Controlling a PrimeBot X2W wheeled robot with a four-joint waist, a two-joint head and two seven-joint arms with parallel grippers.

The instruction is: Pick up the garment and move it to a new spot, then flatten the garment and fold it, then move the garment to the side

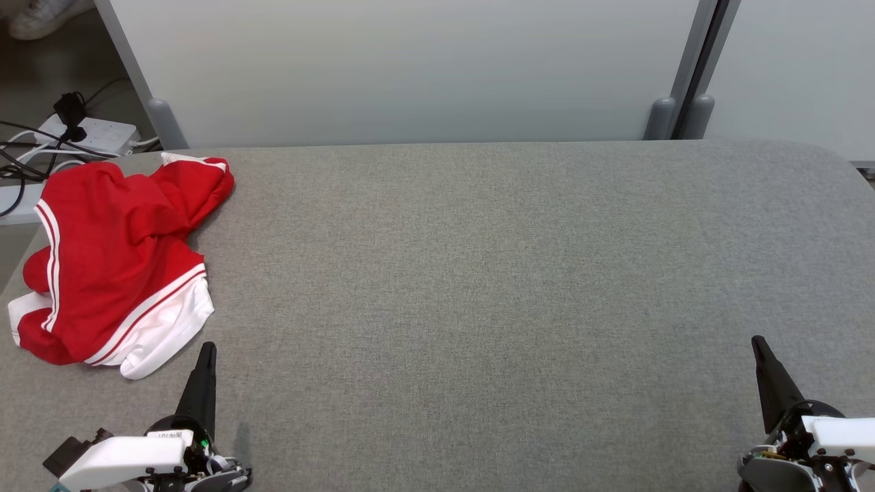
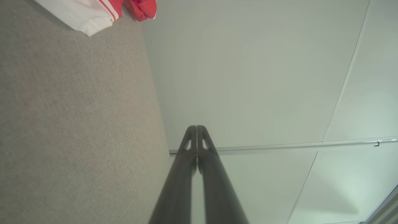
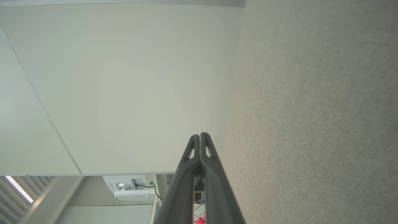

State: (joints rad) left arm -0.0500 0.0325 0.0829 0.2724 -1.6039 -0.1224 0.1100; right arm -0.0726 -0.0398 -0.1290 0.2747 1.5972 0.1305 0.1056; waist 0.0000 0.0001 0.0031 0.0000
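Nearest the robot, the left claw (image 1: 207,352) sat over the front left of the grey felt-covered worktop (image 1: 478,273). Its two long dark fingers were pressed together along their length and held nothing. A small white label (image 1: 169,434) on its wrist housing carried dark print, too small to read. The right claw (image 1: 757,342) sat at the front right, likewise drawn closed and empty. The two claws were well apart.

Just beyond the left claw, the crumpled red fabric garment with white stripes and white trim (image 1: 116,266) lay in a heap at the worktop's left edge. Its nearest white hem was near the fingertips but clear of them. No brand or lettering could be made out on the garment.

Along the far edge stood pale grey partition panels (image 1: 410,68) on rounded grey feet (image 1: 662,116). On the floor past the far left corner lay a white power strip (image 1: 96,133) with a black plug and dark cables. A pale shoe (image 1: 41,15) showed beyond it.
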